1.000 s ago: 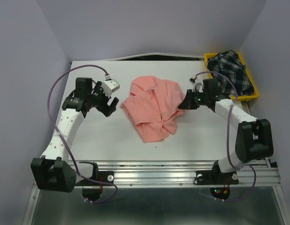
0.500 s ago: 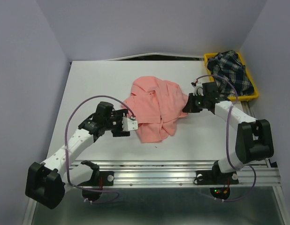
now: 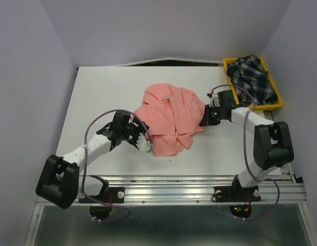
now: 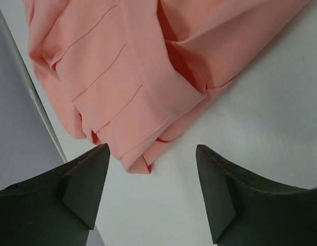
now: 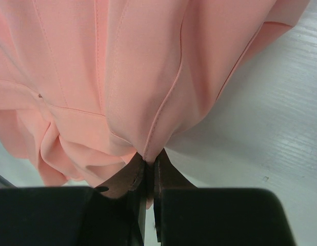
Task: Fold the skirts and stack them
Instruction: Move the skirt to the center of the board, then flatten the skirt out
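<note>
Left gripper (image 4: 152, 151): jaws spread apart, low over the table (image 3: 97, 92), with a folded near-left corner of the salmon-pink skirt (image 3: 169, 115) just ahead between them. Right gripper (image 5: 148, 165): pinched tight on that skirt's right edge, cloth crumpled mid-table. Plaid skirt (image 3: 253, 77): heaped in the yellow tray (image 3: 269, 107), far right corner.

The top camera looks down from above the near edge over the whole table (image 3: 97, 97). Both wrist cameras sit close, facing the pink skirt (image 3: 169, 115), which all three views share.
</note>
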{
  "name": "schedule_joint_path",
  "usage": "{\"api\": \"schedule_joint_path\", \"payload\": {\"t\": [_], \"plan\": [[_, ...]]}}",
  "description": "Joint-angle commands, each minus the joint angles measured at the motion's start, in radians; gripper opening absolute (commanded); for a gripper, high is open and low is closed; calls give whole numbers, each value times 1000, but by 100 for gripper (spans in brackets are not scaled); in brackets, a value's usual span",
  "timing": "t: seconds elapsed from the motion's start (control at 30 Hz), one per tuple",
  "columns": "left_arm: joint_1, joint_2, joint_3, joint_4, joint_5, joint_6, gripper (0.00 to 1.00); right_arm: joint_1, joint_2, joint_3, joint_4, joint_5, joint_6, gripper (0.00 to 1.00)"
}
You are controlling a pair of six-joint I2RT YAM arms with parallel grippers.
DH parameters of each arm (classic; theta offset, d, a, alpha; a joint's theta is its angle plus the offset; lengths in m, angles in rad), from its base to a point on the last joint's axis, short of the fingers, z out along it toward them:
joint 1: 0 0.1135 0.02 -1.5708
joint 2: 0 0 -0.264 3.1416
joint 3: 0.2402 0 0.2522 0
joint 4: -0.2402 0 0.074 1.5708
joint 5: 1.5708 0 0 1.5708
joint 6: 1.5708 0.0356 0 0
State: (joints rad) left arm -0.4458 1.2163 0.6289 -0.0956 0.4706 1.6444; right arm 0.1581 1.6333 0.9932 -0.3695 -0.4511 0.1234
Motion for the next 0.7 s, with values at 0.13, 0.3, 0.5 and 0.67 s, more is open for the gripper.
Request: {"api": "schedule_joint_path", "payload": {"t": [0.13, 0.3, 0.5, 0.67], "plan": [[-31, 57, -64, 88, 19, 268, 71, 0, 37, 78, -12, 5, 1, 1], [-62, 87, -97, 160, 17, 311, 64, 0, 51, 97, -17, 0, 8, 1], [-79, 120, -113, 204, 22, 330, 53, 0, 60, 110, -20, -12, 18, 1], [-83, 121, -74, 238, 43, 235, 35, -9, 57, 113, -22, -20, 22, 1]]}}
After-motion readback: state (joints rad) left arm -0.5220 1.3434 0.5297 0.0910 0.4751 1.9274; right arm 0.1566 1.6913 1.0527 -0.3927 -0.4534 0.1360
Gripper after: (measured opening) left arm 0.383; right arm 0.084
